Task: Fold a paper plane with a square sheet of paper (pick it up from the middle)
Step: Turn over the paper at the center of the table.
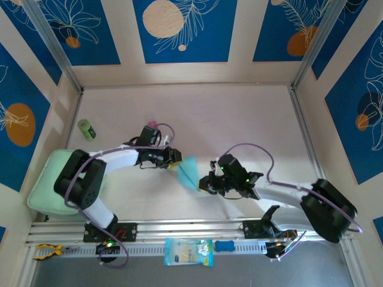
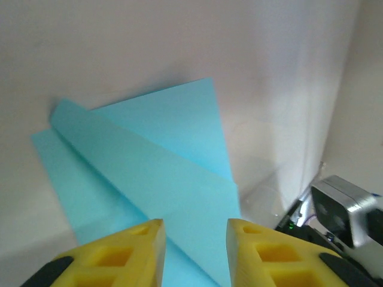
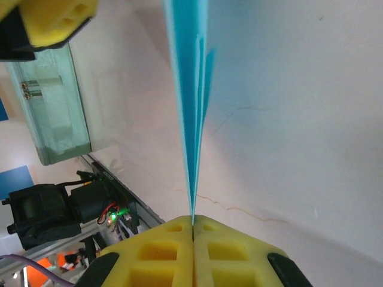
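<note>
One hold only: right gripper (image 3: 192, 226) clamped on the paper (image 3: 190, 101) edge, left gripper (image 2: 195, 239) apart; thin pinch may slip, folds spring open.

Left tool (image 2: 193, 232) parted, right tool (image 3: 192, 226) pinched shut

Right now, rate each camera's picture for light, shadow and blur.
Top external: evenly lit and sharp. Left wrist: the folded blue paper is crisp, a soft shadow along its far edge, glare on the table at right. Right wrist: the edge-on paper looks soft, the table washed pale.
</note>
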Controlling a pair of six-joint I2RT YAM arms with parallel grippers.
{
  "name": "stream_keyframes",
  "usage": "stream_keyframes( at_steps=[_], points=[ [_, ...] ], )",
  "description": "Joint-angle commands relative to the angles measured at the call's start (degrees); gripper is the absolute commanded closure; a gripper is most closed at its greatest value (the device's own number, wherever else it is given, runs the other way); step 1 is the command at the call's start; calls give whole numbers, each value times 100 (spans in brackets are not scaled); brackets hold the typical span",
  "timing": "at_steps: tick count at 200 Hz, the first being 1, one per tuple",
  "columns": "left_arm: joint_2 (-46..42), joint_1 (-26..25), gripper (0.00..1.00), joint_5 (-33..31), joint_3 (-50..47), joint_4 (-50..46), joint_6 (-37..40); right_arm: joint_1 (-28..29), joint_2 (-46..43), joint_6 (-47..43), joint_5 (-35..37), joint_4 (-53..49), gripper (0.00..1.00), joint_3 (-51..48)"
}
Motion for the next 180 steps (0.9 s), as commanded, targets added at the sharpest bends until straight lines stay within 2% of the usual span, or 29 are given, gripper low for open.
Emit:
stream_keyframes(
  at_steps=[1,36,71,96,131,159,180],
  points=[
    [-435,11,65,-129,248,-562,320,-115,-733,-569,563,-1659,93,322],
    [-739,10,64,-701,535,-1394,850,-177,-1645,-1207,1430,-3590,93,1161],
    [-1064,22,63,-1251,647,-1780,1062,-47,-1660,-1714,2250,-5081,94,2168],
    [-1147,20,62,-1581,706,-2034,1326,163,-1165,-1796,3158,-6251,95,2982],
    [-1235,74,62,-1898,678,-2287,1485,588,-20,-1496,4492,-7723,95,4048],
    [-1302,131,62,-2068,673,-2368,1478,992,847,-1312,5300,-8352,96,4624],
    [-1345,182,61,-2189,668,-2433,1467,1239,1401,-1260,5597,-8457,95,4854]
  ],
)
